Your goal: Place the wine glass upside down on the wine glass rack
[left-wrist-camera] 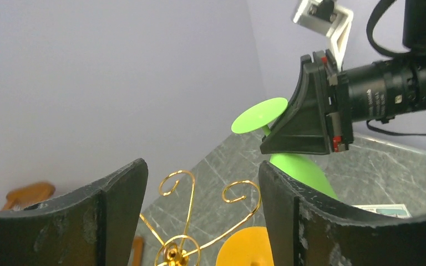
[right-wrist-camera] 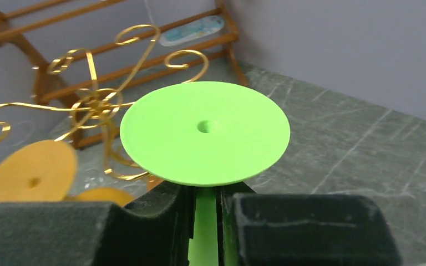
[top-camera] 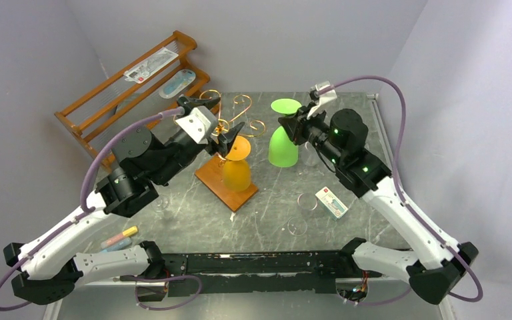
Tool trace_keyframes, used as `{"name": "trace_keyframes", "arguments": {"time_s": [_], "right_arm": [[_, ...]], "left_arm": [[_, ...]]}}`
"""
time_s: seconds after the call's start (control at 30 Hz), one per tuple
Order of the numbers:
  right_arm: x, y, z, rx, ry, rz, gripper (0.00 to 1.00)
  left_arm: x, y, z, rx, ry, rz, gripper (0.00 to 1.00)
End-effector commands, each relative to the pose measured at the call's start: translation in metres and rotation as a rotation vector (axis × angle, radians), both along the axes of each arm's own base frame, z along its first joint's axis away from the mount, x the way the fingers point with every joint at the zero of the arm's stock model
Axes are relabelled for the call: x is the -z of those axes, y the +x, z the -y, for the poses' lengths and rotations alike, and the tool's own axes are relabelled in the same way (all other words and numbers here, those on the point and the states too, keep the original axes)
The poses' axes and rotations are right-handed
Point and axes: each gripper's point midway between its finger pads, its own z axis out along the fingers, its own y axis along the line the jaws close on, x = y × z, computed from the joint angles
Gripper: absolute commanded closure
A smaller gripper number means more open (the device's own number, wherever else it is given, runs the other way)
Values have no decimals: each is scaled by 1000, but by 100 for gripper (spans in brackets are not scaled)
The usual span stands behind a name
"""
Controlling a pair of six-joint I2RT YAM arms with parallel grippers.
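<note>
Right pincer (right-wrist-camera: pixel 205 202) clamped on stem of upturned green glass (right-wrist-camera: pixel 205 130), near gold rack (top-camera: pixel 217 183) but apart; left pincer (left-wrist-camera: pixel 202 180) open beside hung orange glass (top-camera: pixel 237 172); risk: green foot snagging a curled arm, jolting orange glass loose.

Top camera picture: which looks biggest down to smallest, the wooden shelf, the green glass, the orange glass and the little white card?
1. Largest: wooden shelf.
2. Tie: green glass and orange glass look about the same size, so I won't rank them.
3. Smallest: little white card.
</note>
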Motion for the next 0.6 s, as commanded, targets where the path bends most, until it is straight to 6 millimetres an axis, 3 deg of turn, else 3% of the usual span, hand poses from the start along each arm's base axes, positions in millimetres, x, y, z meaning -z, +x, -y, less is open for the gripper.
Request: {"name": "trace_keyframes", "arguments": {"time_s": [0.0,0.07,0.3,0.57], "right_arm": [[-2,32,2,-11,-57,78,100],[3,40,-5,-87,-71,90,100],[16,38,-25,-365,-143,239,100],[26,36,-41,-551,-127,252,100]], "left_arm": [[7,12,-28,-155,-59,-120,23],[11,13,-32,-171,-68,-133,23],[18,14,-30,-172,-159,-209,23],[33,14,12,-45,-163,-315,25]]}}
